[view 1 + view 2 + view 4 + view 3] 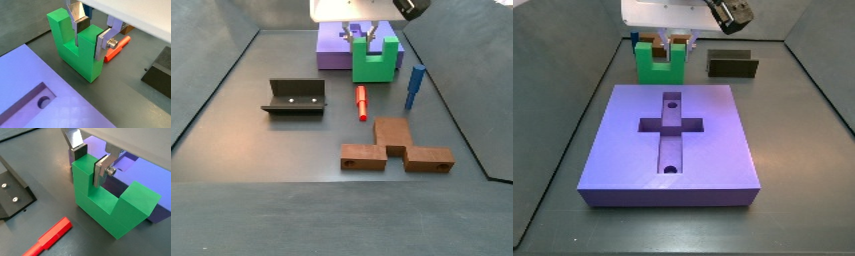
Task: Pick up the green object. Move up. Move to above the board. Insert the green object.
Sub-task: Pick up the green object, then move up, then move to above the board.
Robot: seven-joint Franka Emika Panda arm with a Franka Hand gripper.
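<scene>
The green object [80,60] is a bright green U-shaped block standing on the dark floor beside the board, prongs up. It shows in both wrist views [107,210] and both side views [657,68] [374,68]. My gripper [89,35] [90,160] reaches down over it, one finger in the slot and one on the outside, shut on one prong. In the side views the gripper [669,42] [360,36] sits at the block's top. The board [714,140] is a large purple slab with a cross-shaped recess and two round holes, also seen in other views [40,100] [143,173] [334,50].
A black bracket [732,64] [159,72] lies beside the green object. A red stick [361,100] [50,238] [113,50], a blue stick [414,85] and a brown U-shaped block [398,150] lie on the floor. The fixture [295,97] [10,193] stands away from the board.
</scene>
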